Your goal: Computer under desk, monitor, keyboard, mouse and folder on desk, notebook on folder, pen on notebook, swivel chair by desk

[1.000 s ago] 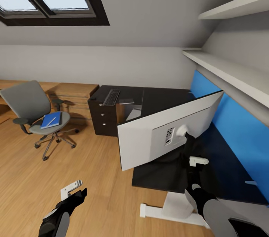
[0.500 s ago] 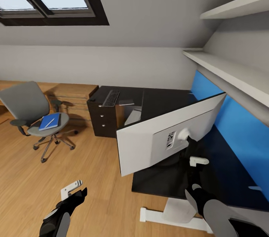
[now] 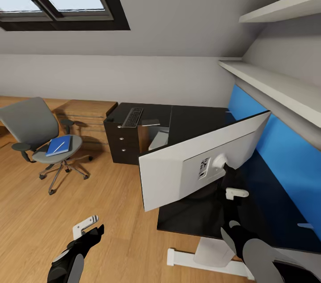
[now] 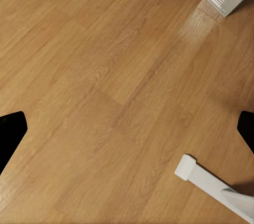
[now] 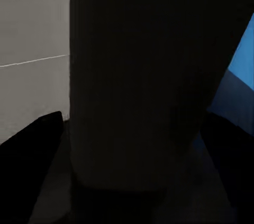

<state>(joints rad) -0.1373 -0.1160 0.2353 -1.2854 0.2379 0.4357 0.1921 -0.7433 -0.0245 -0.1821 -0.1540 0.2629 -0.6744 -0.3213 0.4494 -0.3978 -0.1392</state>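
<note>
The monitor [image 3: 178, 171] shows its light grey back and hangs tilted over the near end of the black desk [image 3: 196, 122]. My right gripper [image 3: 228, 175] is shut on its dark stand [image 5: 137, 92]. My left gripper [image 3: 91, 228] is open and empty over the wooden floor [image 4: 106, 76]. The keyboard [image 3: 133, 116] lies at the desk's far end, with the small black mouse [image 3: 109, 119] beside it. The grey computer [image 3: 159, 139] stands under the desk. The blue folder [image 3: 59, 145] with the white pen [image 3: 60, 145] lies on the swivel chair [image 3: 29, 120]. I cannot pick out the notebook.
A blue panel [image 3: 285, 158] backs the desk at the right, under two wall shelves [image 3: 267, 82]. Dark drawers [image 3: 122, 140] with silver knobs stand at the desk's far end, next to a light wooden dresser [image 3: 87, 111]. The desk's white leg [image 3: 209, 252] stands near my base.
The picture has shifted a little, so the camera moved. The monitor in my right gripper has tilted slightly, its left corner lower. My left arm has stayed still.
</note>
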